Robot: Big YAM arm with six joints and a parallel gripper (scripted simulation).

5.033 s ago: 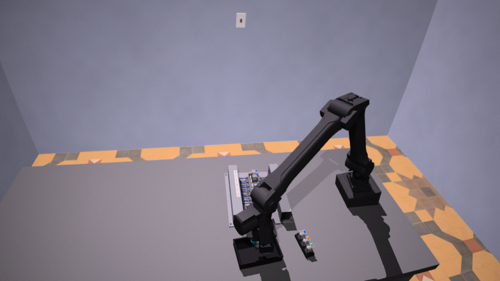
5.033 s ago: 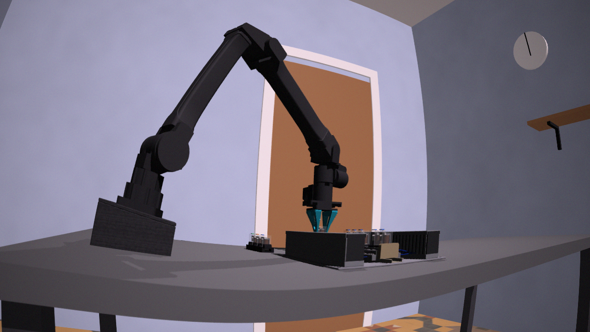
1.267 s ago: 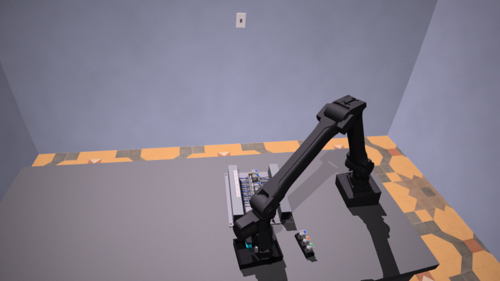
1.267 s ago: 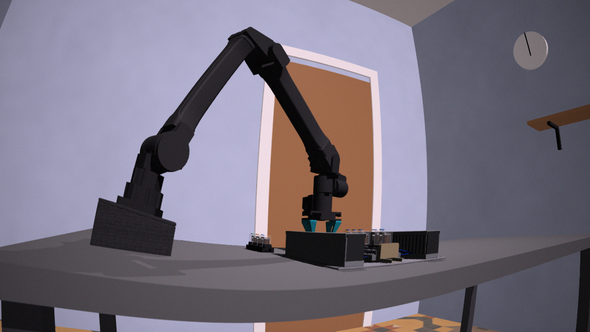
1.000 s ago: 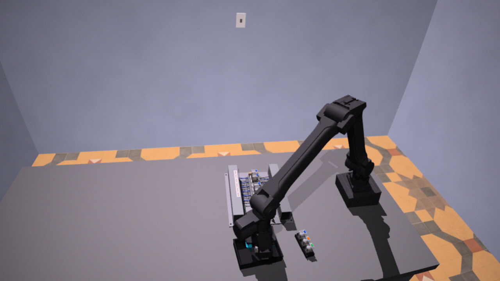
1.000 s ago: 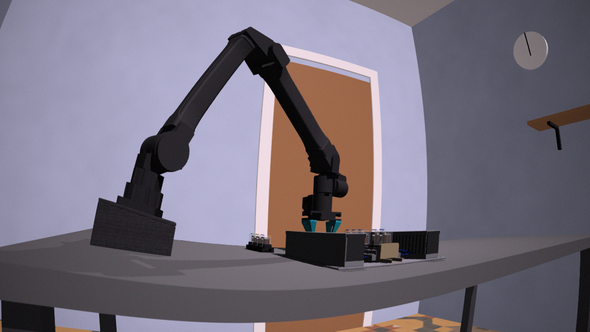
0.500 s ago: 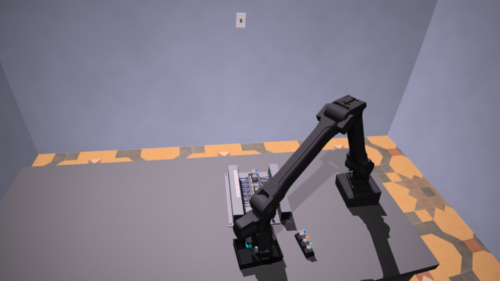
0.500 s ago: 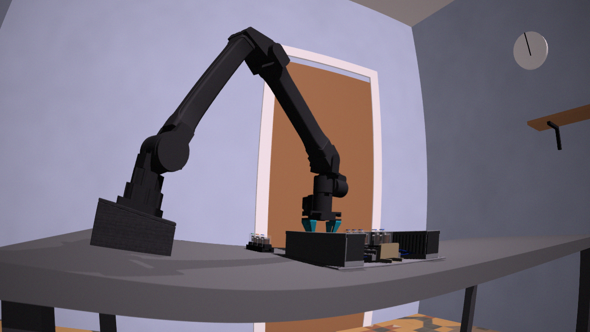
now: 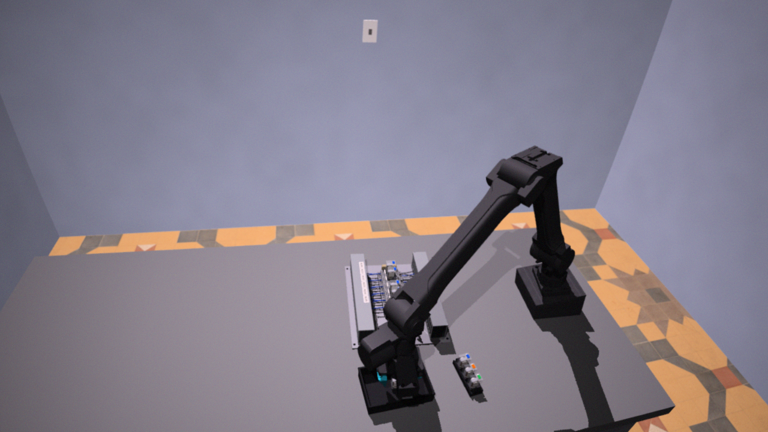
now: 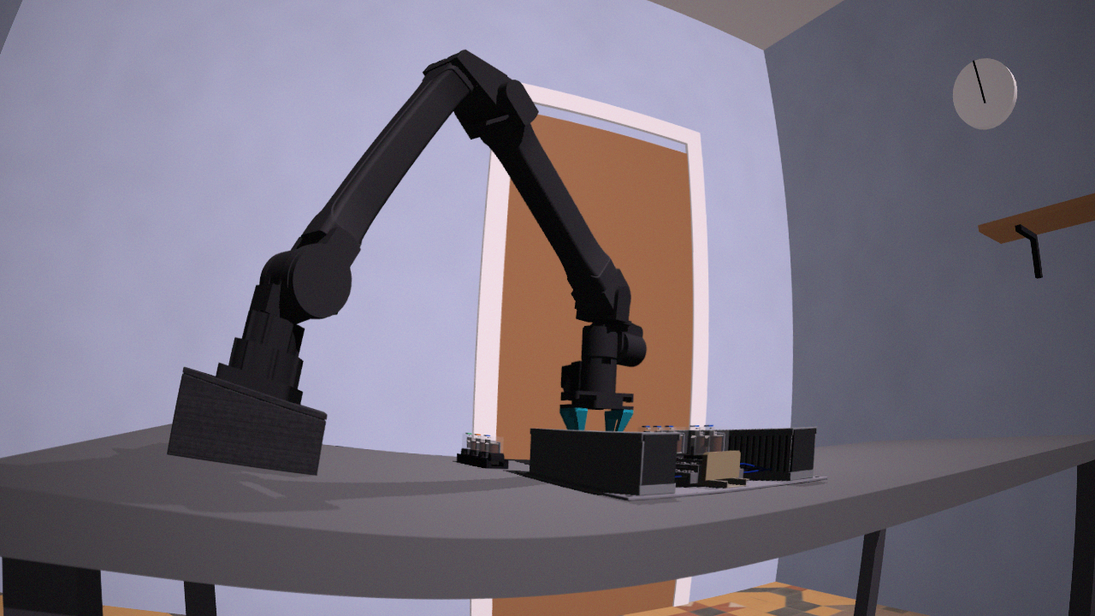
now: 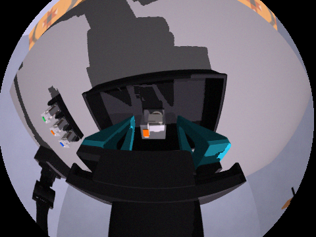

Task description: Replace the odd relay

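Orange-button relay (image 11: 153, 124) sits between open fingers; tray (image 9: 396, 406) (image 11: 222, 102) surrounds it.

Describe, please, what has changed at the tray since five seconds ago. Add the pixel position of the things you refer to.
The gripper (image 10: 596, 429) (image 11: 155, 119) lowered, spread its fingers and let go of the orange-button relay (image 11: 153, 124), now in the tray (image 9: 370, 411) (image 11: 86, 99). The spare rack (image 9: 467, 379) (image 11: 70, 116) stayed put.
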